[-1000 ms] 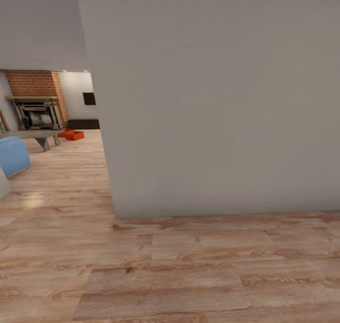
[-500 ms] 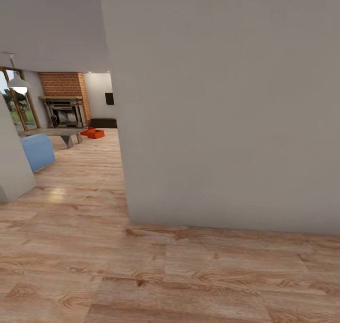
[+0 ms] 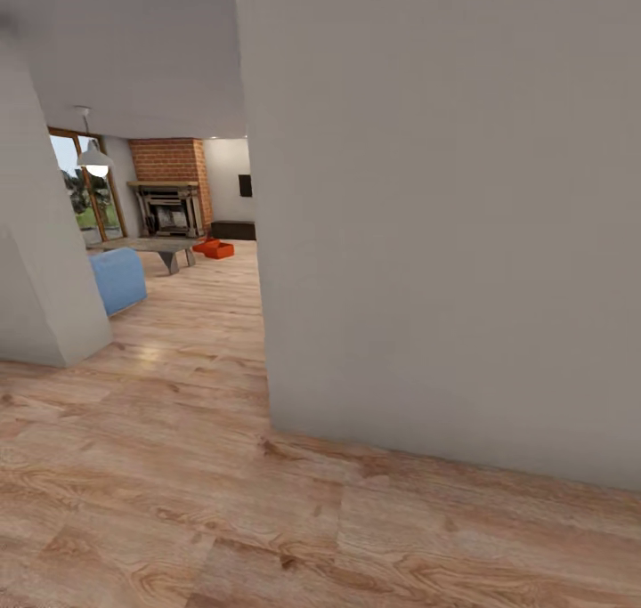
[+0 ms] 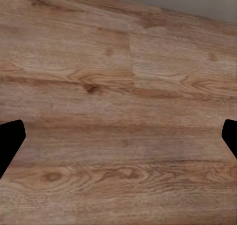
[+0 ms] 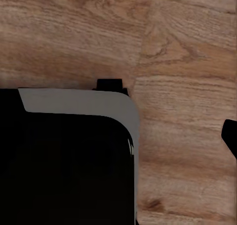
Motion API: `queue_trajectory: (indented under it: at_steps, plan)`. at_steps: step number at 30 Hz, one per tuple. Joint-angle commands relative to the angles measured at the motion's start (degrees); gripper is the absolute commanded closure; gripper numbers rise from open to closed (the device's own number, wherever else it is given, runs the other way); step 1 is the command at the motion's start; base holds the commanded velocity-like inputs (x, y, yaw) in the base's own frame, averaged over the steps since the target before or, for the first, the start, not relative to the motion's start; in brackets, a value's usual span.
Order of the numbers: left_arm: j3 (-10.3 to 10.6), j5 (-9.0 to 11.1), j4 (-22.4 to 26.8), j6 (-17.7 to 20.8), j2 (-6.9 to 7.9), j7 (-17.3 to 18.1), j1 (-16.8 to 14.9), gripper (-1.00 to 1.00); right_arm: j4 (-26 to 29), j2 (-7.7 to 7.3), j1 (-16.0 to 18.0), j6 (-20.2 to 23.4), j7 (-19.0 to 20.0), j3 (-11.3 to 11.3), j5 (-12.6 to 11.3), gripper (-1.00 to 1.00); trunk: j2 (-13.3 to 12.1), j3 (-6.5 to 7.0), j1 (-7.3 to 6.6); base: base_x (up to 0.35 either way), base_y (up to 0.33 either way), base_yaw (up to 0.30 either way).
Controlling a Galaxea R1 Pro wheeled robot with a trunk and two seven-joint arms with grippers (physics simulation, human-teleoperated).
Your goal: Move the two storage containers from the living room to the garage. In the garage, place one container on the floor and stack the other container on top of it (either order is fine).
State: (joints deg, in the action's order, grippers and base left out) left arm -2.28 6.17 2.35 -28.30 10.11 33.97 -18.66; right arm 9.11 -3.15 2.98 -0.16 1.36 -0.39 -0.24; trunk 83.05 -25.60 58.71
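Left fingers point(image 4: 10, 138) spread over wood floor point(image 4: 118, 87), 2 storage containers point(image 3: 215, 248) far off by fireplace point(image 3: 167, 207)

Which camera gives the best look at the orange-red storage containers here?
The head view: the storage containers sit far off on the wood floor by the brick fireplace, small, side by side. The left and right wrist views face floor planks, with nothing of the containers in them.

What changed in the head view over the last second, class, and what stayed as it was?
The camera turned left, so the near wall slid right and more living room opened up: window, hanging lamp. Nothing was grasped or released. The two storage containers stayed on the floor by the fireplace.
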Motion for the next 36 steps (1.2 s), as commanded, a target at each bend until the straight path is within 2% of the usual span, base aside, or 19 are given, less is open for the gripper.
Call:
queue_trajectory:
  at_steps: [1,36]
  plan:
    - [-0.2,0.5,-0.1,0.2,0.00,0.6,-0.1,-1.00,0.0,-0.01,0.0,0.0,0.1,0.0,0.0,-1.00,0.0,-0.06,0.02,0.144,0.000,0.255]
    - [-0.2,0.5,-0.1,0.2,0.00,0.6,-0.1,-1.00,0.0,-0.01,0.0,0.0,0.1,0.0,0.0,-1.00,0.0,-0.06,0.02,0.013,0.000,0.255]
